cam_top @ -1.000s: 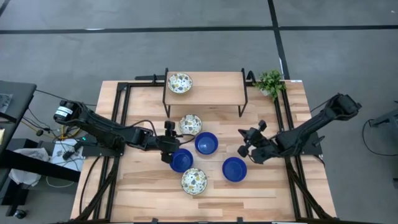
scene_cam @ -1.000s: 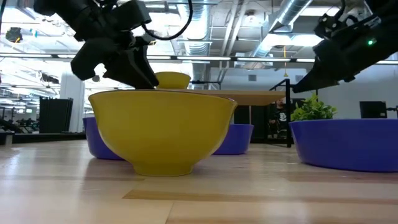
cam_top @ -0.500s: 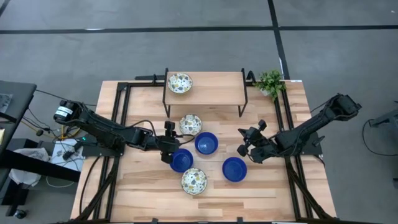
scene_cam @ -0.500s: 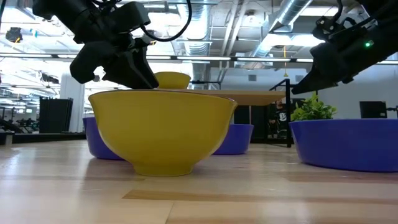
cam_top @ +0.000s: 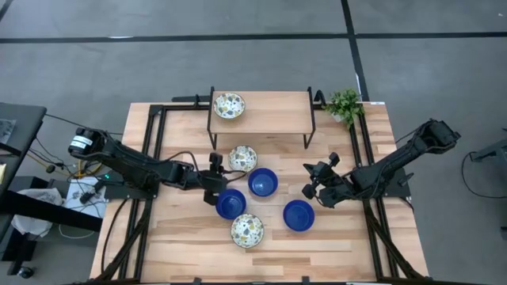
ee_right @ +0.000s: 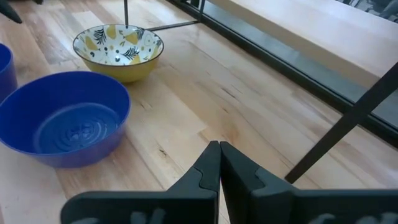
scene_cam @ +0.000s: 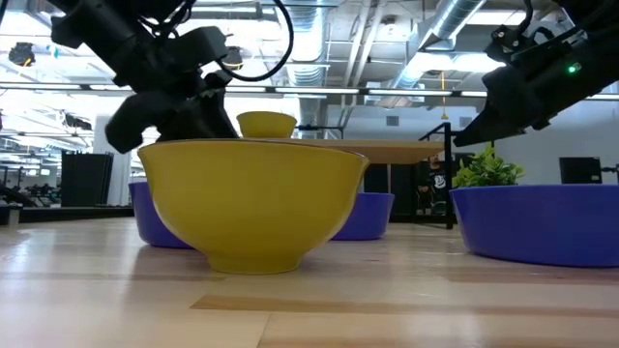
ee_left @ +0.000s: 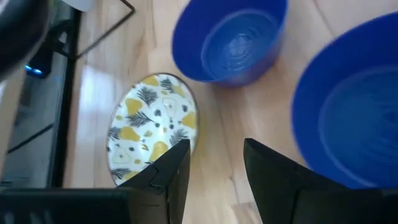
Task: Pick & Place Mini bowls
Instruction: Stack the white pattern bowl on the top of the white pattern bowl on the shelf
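Note:
Three glossy blue mini bowls (cam_top: 263, 183) (cam_top: 230, 203) (cam_top: 299, 214) and two floral ones with yellow outsides (cam_top: 242, 157) (cam_top: 247, 230) stand on their bases on the table. A third floral bowl (cam_top: 229, 104) sits on the shelf. My left gripper (cam_top: 212, 184) (ee_left: 214, 155) is open. It hovers over bare wood between the mid-table floral bowl (ee_left: 152, 127) and a blue bowl (ee_left: 348, 106), touching neither. My right gripper (cam_top: 313, 188) (ee_right: 219, 155) is shut and held above the table, right of the middle blue bowl (ee_right: 65, 118).
A wooden shelf on black metal legs (cam_top: 261, 111) stands at the far middle of the table, with a small potted plant (cam_top: 344, 104) to its right. Black frame rails (cam_top: 154, 158) run along both table sides. Bare wood lies along the near edge (cam_top: 261, 257).
My left gripper has dipped a little, staying open. The bowls have kept their places and the right arm has kept still.

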